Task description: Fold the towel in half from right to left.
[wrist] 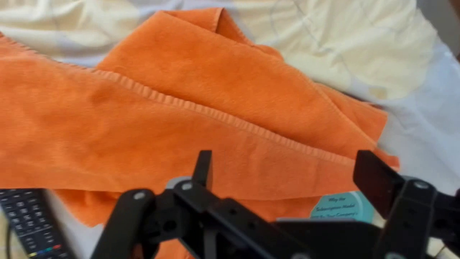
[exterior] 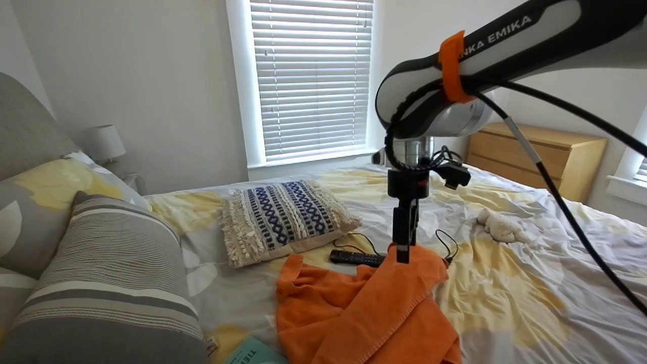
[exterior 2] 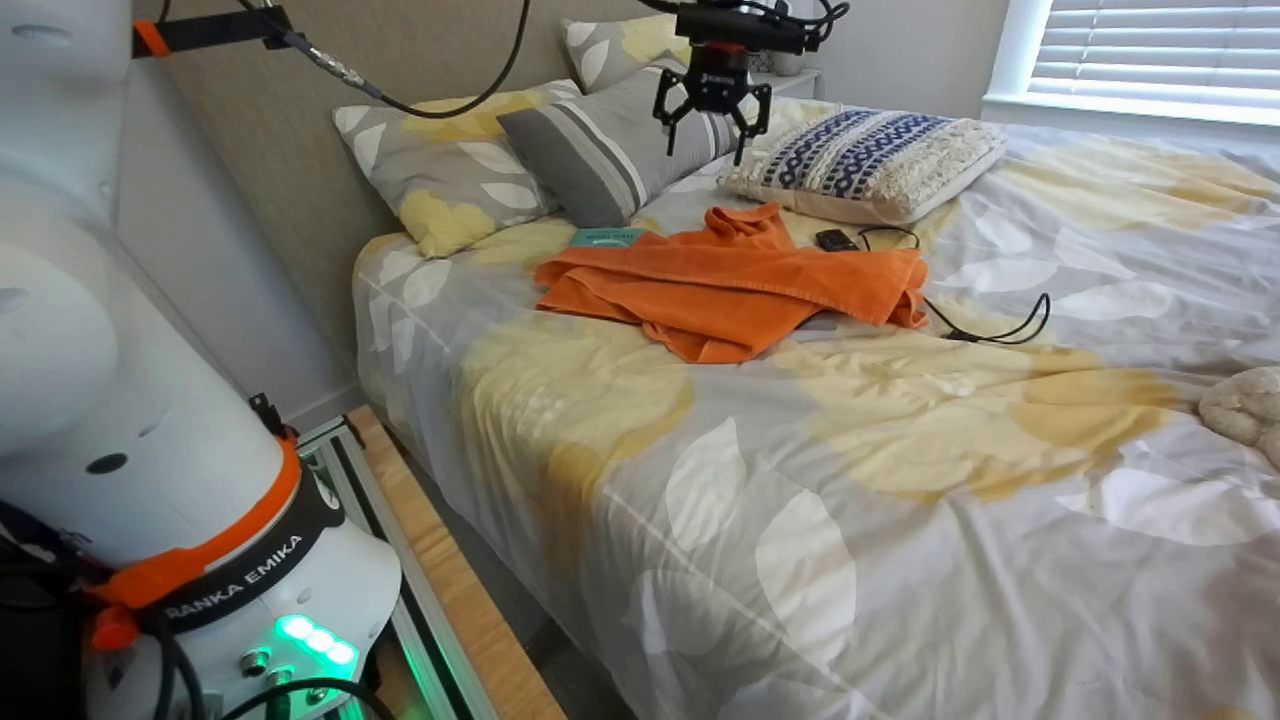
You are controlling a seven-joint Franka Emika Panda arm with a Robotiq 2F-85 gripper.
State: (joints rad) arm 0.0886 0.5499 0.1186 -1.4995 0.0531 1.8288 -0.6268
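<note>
Closest to the lens in the wrist view is a black gripper (wrist: 284, 165), its jaws spread wide apart. It hangs above the towel (wrist: 230, 82), a bright orange cloth lying rumpled and partly doubled over on a pale flowered bedsheet (exterior 2: 940, 610), with a ridged hem (wrist: 201, 109) running diagonally across its layers. In both exterior views, a fringed blue-and-white patterned pillow (exterior: 283, 217) rests just beyond the towel. A black remote control (exterior: 356, 258) lies between the two, at the cloth's edge, and a thin black cable (exterior 2: 962, 337) loops near a corner of the cloth. A flat teal item (exterior 2: 605, 238) sits beside the towel, near a grey striped cushion (exterior: 116, 263). Well apart, a pale fluffy object (exterior: 503, 227) lies on the bedsheet.

White lettering on the robot arm (exterior: 520, 48) reads "NKA EMIKA" beside an orange strap (exterior: 451, 65); its base (exterior 2: 215, 640) shows "RANKA EMIKA". In the wrist view, the teal item's print includes "Why the Subscription Model" and, lower, "Company's"; in an exterior view its large letters (exterior: 246, 355) start "TIE".

One end of the remote control is hidden behind the towel; whether it lies underneath cannot be told. In that exterior view the frame cuts off part of the towel and teal item. Small lettering on the gripper's body is too blurred to read
</note>
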